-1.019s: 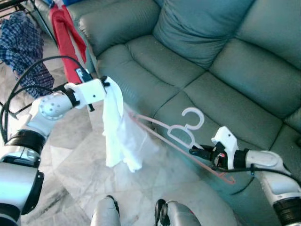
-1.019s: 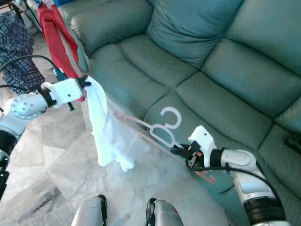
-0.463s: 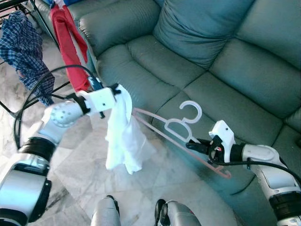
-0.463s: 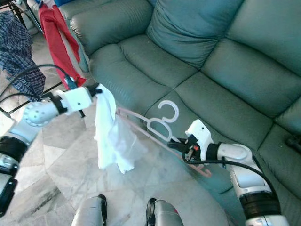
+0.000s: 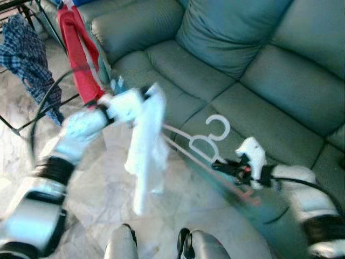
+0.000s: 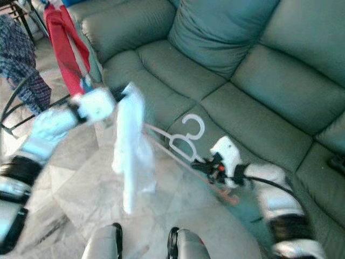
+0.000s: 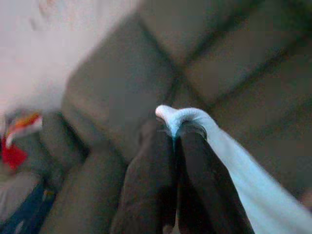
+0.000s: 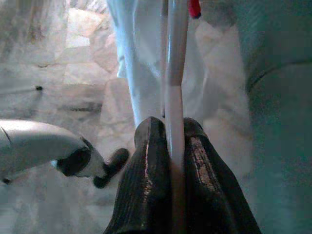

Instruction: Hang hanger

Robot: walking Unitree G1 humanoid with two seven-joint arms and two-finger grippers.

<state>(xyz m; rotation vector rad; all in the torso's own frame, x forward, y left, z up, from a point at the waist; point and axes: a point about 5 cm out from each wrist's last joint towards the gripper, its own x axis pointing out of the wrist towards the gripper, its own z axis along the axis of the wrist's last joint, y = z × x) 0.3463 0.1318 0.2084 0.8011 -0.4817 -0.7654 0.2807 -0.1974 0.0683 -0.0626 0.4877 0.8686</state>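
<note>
A pale pink and white hanger [image 5: 204,147] with a white hook [image 5: 218,127] hangs in the air in front of the green sofa [image 5: 237,70]. My right gripper [image 5: 218,166] is shut on its upper bar, beside the hook. My left gripper [image 5: 144,93] is shut on the top of a white cloth [image 5: 145,145], which hangs down over the hanger's far end. In the left wrist view the cloth's hem [image 7: 183,116] is pinched between the two black fingers [image 7: 151,180]. Both arms are blurred.
A red garment [image 5: 78,54] and a blue checked garment [image 5: 24,51] hang on a black rack at the far left. The floor [image 5: 97,189] is pale marble. My two feet [image 5: 156,245] show at the bottom edge.
My left gripper has carried the white cloth to the right and up, nearer the hanger. The cloth now swings longer and narrower. The right gripper has held the hanger almost still.
</note>
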